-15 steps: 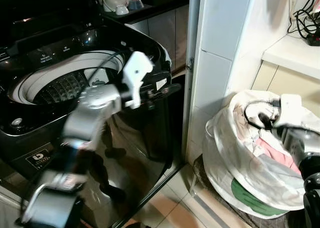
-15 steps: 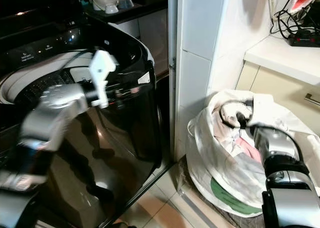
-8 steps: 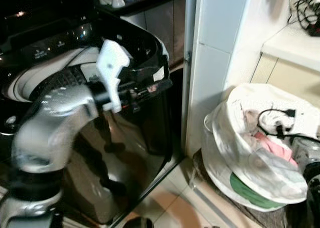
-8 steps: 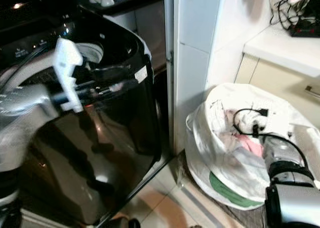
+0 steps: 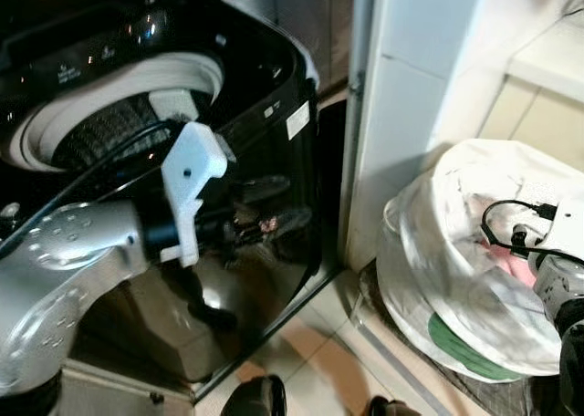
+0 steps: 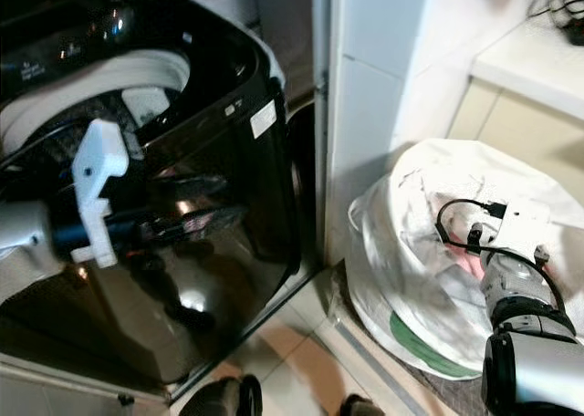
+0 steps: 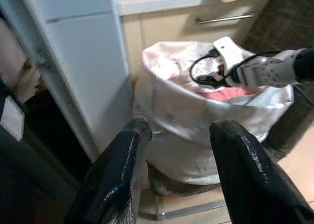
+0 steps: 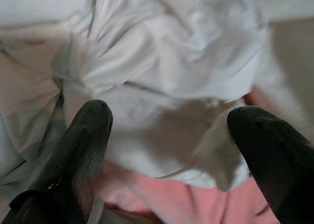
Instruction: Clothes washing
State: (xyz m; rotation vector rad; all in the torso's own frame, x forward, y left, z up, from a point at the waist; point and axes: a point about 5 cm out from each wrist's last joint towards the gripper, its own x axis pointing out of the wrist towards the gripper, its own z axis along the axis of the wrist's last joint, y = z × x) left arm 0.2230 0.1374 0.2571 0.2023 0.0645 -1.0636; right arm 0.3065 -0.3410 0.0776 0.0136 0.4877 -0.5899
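At the upper left of the eye views a black top-loading washing machine [image 5: 228, 161] is seen with its lid up and its pale-rimmed drum [image 5: 109, 129] exposed. Across the machine's glossy front, in the left half of the frame, the left arm is held, and the left claw [image 7: 179, 150] is carried in front of the machine, below its upper edge; in the left wrist view its two black fingers [image 7: 120, 175] are spread apart with nothing between them, and they are aimed at the laundry bag beyond. To the right of the machine a narrow dark gap is left, bounded by a white tiled wall corner [image 5: 401, 88]. A strip of tiled floor [image 5: 319, 370] lies open at lower centre between the machine's base and the bag.

At the lower right a white laundry bag [image 5: 447, 279] stands upright on the floor against the wall corner, its mouth turned upward and its long axis roughly vertical, below a pale counter [image 5: 557, 60] at the upper right. White cloth [image 8: 171, 71] and a pink garment [image 8: 196, 204] are heaped inside it. The right claw [image 8: 169, 135] is lowered into the bag's mouth, directly above the crumpled white cloth, with the pink garment just beneath; its fingers are spread wide and nothing is gripped.
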